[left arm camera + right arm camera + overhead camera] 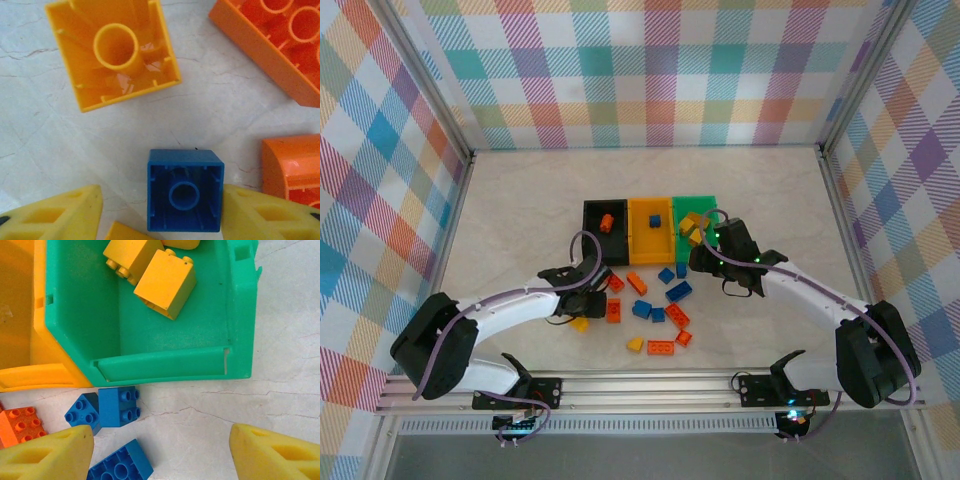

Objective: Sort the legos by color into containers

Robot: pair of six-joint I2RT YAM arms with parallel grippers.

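The left claw (160,195) stands part open astride an upturned blue brick (185,190) on the table (40,125), 1 finger touching it, while rightward sit the black bin (592,245), yellow-orange bin (638,245) and green bin (150,330) holding yellow bricks (165,282), the right claw (162,432) hanging part open, empty, before it.

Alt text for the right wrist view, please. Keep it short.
An open green plastic bin holds yellow studded bricks, with a yellow-orange plastic bin against its left side. Below, on the pale marbled table, lie three blue bricks and an orange one; the right gripper hangs open, holding nothing.
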